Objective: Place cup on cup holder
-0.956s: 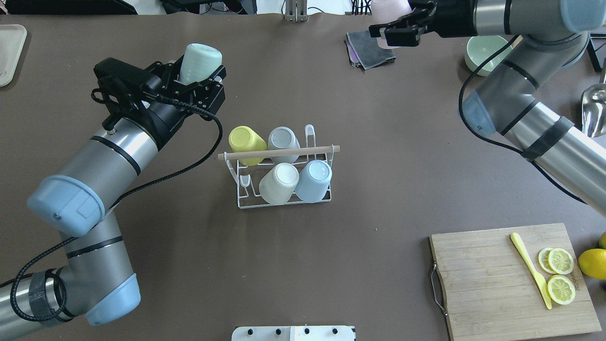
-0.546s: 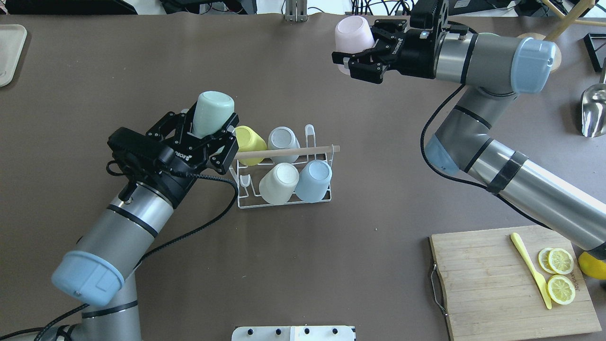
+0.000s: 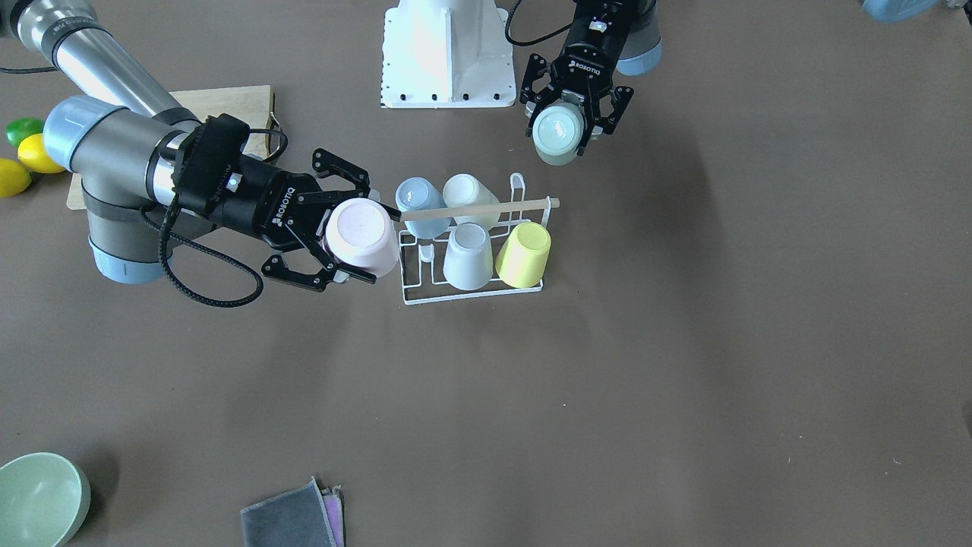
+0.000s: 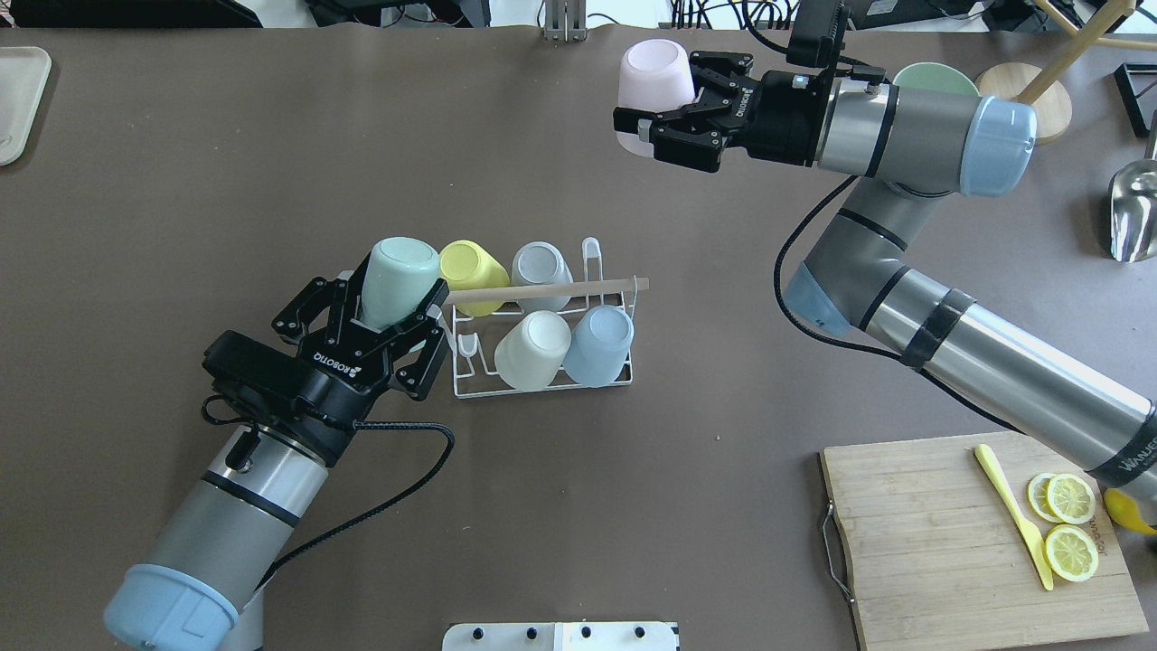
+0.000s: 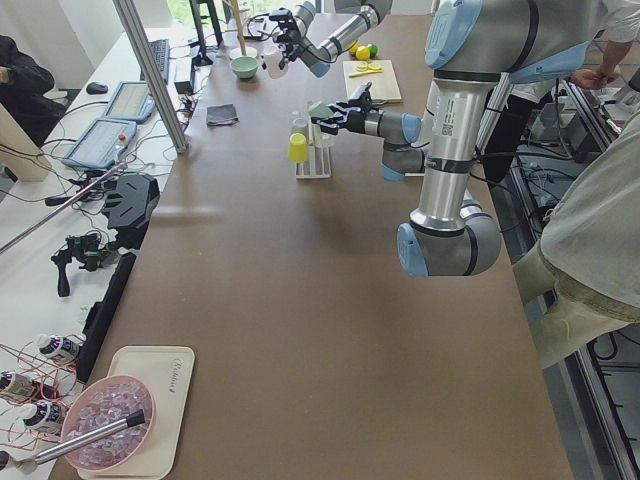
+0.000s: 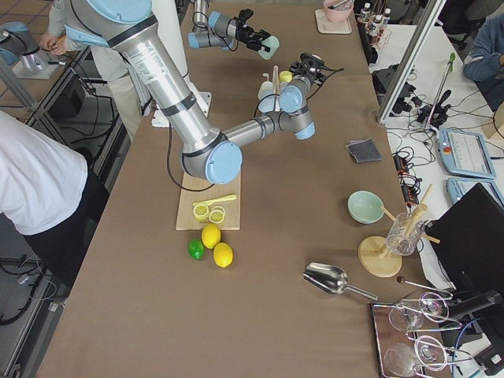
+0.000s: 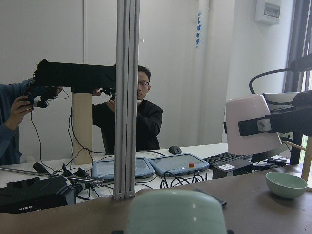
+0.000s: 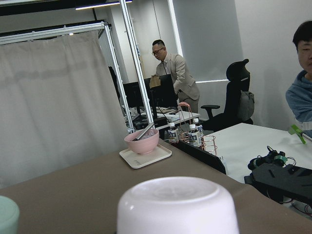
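Note:
The cup holder (image 4: pixel 587 289), a white wire rack with a wooden rod, stands mid-table and carries several upturned cups: yellow, grey, cream and light blue. My left gripper (image 4: pixel 393 291) is shut on a mint green cup (image 4: pixel 398 271), held in the air with its base pointing up, by the rack's left end. From the front, this gripper (image 3: pixel 560 140) and cup (image 3: pixel 558 128) sit on the robot's side of the rack (image 3: pixel 516 205). My right gripper (image 4: pixel 655 90) is shut on a pink cup (image 4: pixel 653 65), raised over the far table. Its base shows at the bottom of the right wrist view (image 8: pixel 178 204).
A wooden cutting board (image 4: pixel 940 542) with lemon slices and a yellow knife lies near right. A green bowl (image 3: pixel 34 497) and a folded grey cloth (image 3: pixel 292 516) sit on the far side. A metal scoop (image 4: pixel 1134 212) lies at the right edge. People stand beside the table.
My left gripper has carried the mint cup nearer, to the rack's left end. My right gripper has carried the pink cup from the far edge and drifted left.

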